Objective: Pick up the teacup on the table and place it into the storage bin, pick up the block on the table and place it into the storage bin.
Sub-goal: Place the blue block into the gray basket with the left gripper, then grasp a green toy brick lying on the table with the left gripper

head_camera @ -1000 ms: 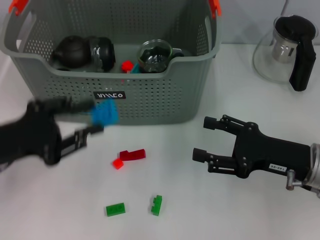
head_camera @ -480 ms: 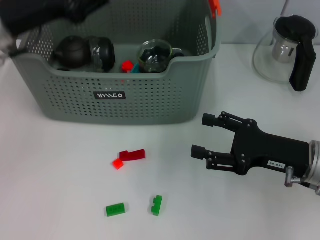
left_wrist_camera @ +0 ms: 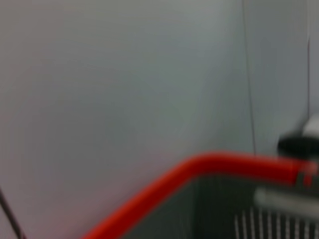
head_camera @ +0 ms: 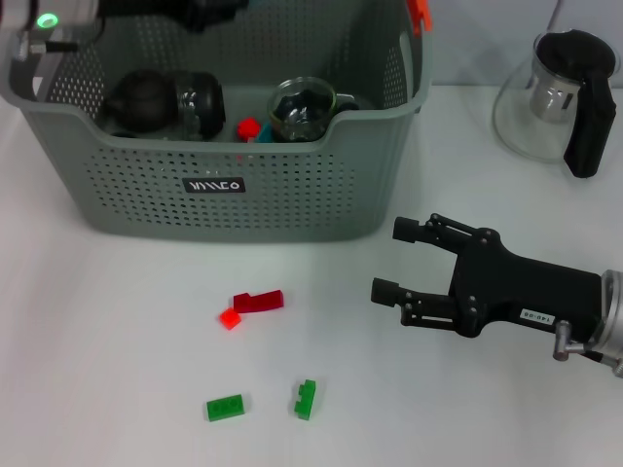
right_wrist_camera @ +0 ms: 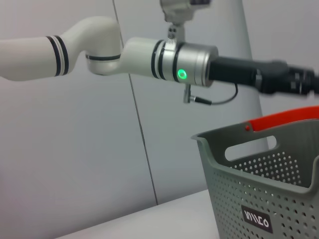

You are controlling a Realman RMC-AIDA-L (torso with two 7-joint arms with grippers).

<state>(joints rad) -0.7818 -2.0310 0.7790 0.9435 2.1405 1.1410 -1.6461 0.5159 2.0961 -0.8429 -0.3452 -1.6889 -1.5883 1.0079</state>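
left arm [right_wrist_camera: 99,50]: white, black bands, green LED | right gripper [head_camera: 401,261]: black, white label

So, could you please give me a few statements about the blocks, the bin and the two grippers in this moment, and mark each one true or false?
1. The right gripper hovers open over the table, right of the blocks. True.
2. Two green blocks, and, lie on the table. True.
3. The dark red block lies inside the storage bin. False: it lies on the table in front of the bin.
4. The left gripper rests on the table beside the green blocks. False: it is up over the bin's back rim.
5. The glass teapot stands inside the bin. False: it stands on the table to the bin's right.
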